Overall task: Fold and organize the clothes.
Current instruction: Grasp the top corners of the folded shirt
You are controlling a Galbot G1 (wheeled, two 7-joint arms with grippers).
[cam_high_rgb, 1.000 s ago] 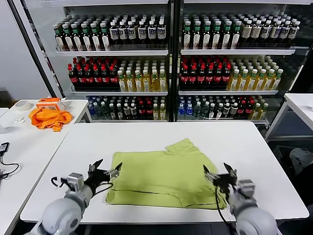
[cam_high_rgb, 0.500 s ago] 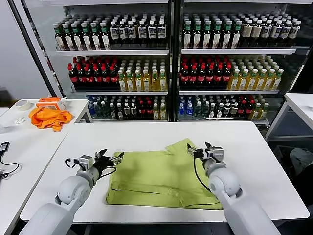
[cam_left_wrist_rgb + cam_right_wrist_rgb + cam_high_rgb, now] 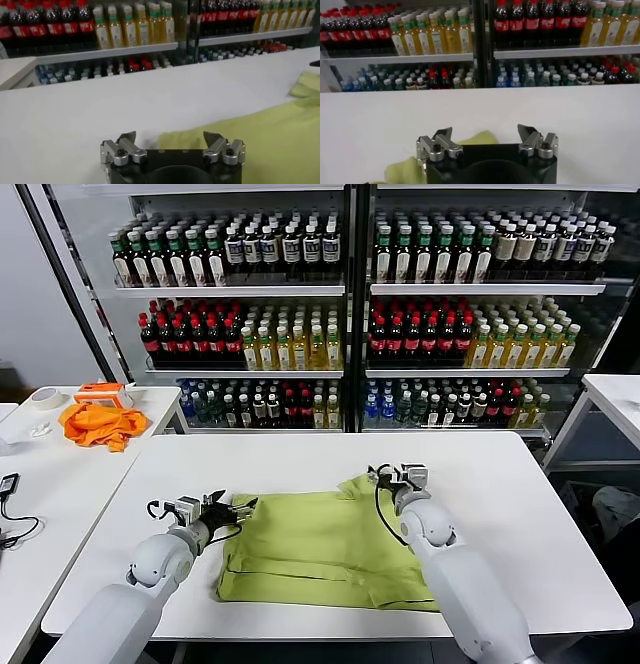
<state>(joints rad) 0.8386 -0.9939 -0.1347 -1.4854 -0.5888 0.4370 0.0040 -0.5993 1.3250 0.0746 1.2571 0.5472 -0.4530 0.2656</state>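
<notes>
Reaching forward over the white desk, both arms have stretched out from the bottom of the frame, where they sat a second ago near the shirt's front corners, to its far edge. The soft lime-green short-sleeved T-shirt lies partly folded in the lower middle of the head view, a sleeve or corner flap poking up toward the centre. The left gripper hovers at the shirt's upper-left corner with its jaws spread wide and nothing between them; the left wrist view shows the cloth edge just ahead of the left gripper. The right gripper sits by the raised flap at centre frame, jaws likewise apart and empty, with a little green showing between the right gripper's fingers and to their left in its own view. To do this step well, I'd say each gripper should come down squarely on its corner, pinch only the top layers, and both should lift together so the fabric folds evenly without dragging. An orange garment lies on the side desk at upper left, untouched.
</notes>
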